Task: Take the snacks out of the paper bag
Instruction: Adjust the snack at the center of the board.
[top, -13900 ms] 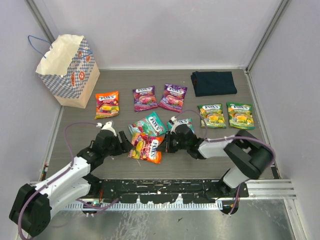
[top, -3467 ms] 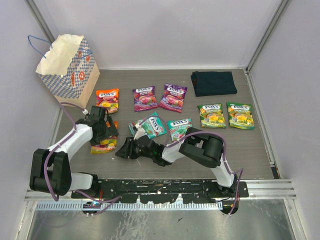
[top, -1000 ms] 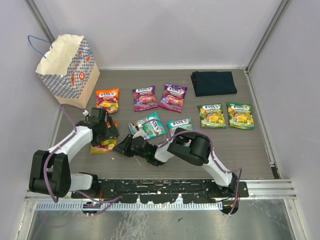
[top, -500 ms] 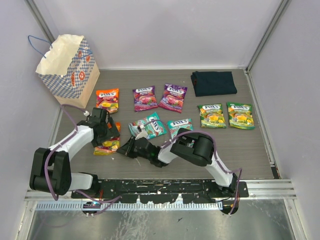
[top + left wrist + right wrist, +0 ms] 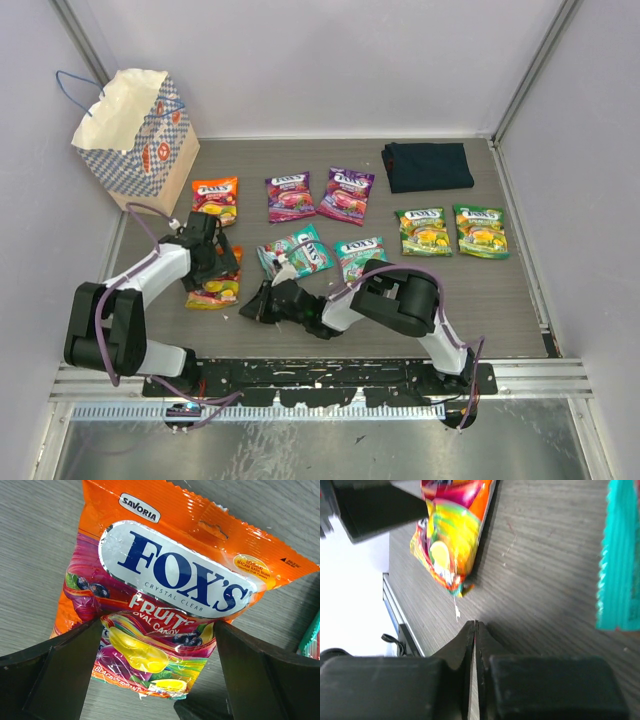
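On the grey wood-grain table [image 5: 520,290], our wide-open left gripper [image 5: 159,647] straddles the glossy orange-red candy packet [image 5: 170,575], which we fear may skid if the clenched, seemingly empty right gripper [image 5: 475,630] nearby bumps it.

The paper bag [image 5: 135,140] stands open in the far left corner. The snacks lie flat on the table. In the far row are an orange packet [image 5: 215,200] and two purple packets [image 5: 288,196] [image 5: 346,193]. Two green packets [image 5: 424,230] [image 5: 480,231] lie right, two teal packets [image 5: 299,252] [image 5: 359,256] in the middle, another orange packet [image 5: 165,575] near left.
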`<state>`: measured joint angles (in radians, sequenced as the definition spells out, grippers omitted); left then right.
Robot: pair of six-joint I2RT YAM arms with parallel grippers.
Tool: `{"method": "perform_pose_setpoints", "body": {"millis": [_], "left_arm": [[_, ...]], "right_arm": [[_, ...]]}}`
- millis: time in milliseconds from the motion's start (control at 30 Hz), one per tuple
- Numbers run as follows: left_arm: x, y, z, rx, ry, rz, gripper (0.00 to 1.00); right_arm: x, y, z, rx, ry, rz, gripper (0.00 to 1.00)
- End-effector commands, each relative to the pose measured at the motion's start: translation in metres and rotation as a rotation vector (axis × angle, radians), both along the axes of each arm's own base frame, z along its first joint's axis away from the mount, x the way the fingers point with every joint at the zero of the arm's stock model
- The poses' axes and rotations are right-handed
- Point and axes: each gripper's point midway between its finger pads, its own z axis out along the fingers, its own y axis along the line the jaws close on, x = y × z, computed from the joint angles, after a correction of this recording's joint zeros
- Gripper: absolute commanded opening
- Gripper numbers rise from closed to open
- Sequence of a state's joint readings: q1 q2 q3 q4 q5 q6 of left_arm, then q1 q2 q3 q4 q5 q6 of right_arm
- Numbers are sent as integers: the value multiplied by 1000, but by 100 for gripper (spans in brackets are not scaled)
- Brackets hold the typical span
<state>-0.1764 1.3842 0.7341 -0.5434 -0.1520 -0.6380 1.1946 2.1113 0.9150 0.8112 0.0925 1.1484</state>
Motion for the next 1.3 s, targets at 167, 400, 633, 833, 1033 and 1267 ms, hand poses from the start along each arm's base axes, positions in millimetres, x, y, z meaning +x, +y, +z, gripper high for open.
{"method": "perform_pose_setpoints", "body": {"millis": [167,400,633,833,1033,1267], "left_arm": [[-4,14,-18,68,63,21,98],[-5,14,-15,66,57,21,98],[-6,12,-16,59,58,18,98],[-6,11,-15,47,49,14,99],[-5,9,-17,41,50,6,99],[-4,8,-13,32,26,2,100]], "right_arm": [[-30,-4,-12,-56,-9,131,1],[-19,-2,3,-13,-44,76,57],[-8,12,-5,95,80,20,56],[5,15,-17,97,117,-30,49],[18,16,-16,100,107,-59,46],[26,15,-25,84,111,-80,44]]}}
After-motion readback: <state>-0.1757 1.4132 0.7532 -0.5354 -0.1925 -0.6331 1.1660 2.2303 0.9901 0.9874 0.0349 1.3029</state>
